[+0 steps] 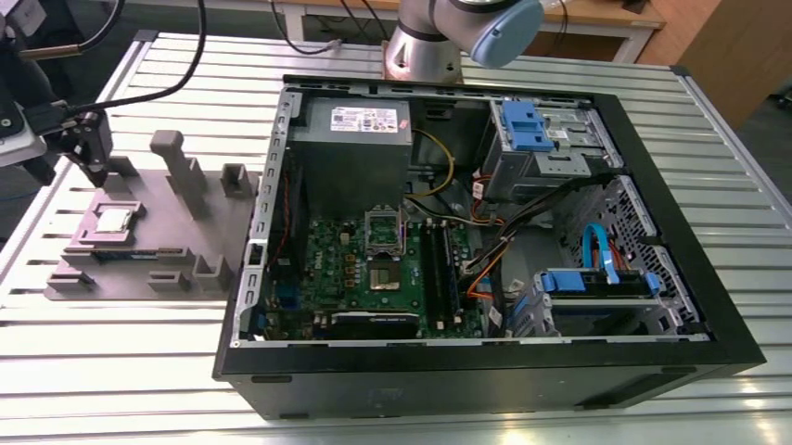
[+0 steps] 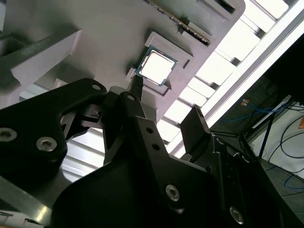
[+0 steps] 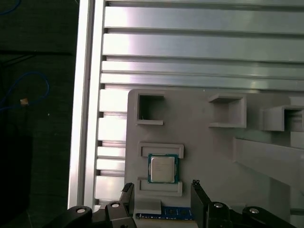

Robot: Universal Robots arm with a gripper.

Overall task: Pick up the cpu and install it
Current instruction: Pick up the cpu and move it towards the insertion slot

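Status: cpu [image 3: 163,168] sits flat, shiny side up, in its recess on the grey tray [image 1: 161,236]. Tray is on the bench [image 1: 124,371], at the exterior view's left of the open computer case [image 1: 495,371]. Chip is not yet picked and is well apart from the socket [image 1: 385,248] on the board inside the case. End effector [image 3: 162,189] hangs over the tray, clear of the chip, jaws spread and empty. In both wrist views we see the cpu beyond the gap between the two fingers [image 3: 128,194], with nothing touching it. We read this as the approach for the pick. To do it well, we'd centre the gap on the chip before going down: in the first wrist view it looks roughly lined up but not yet over it. The recess has raised lips [image 3: 160,149] on two opposite sides, and the other two sides look free. So we want the fingers coming in on the free sides, square to the chip's edges, never on the lips. The chip is thin with a green rim, so we judge contact should be low on the edges, even on both sides, with a light squeeze. A skewed close would likely tip it or wedge it in the recess. Watch the upright blocks [image 1: 185,171] near the end effector in the exterior view, and the blue-edged strip [image 3: 176,212] lying just beside the recess. We cannot tell how high the fingertips are above the tray.
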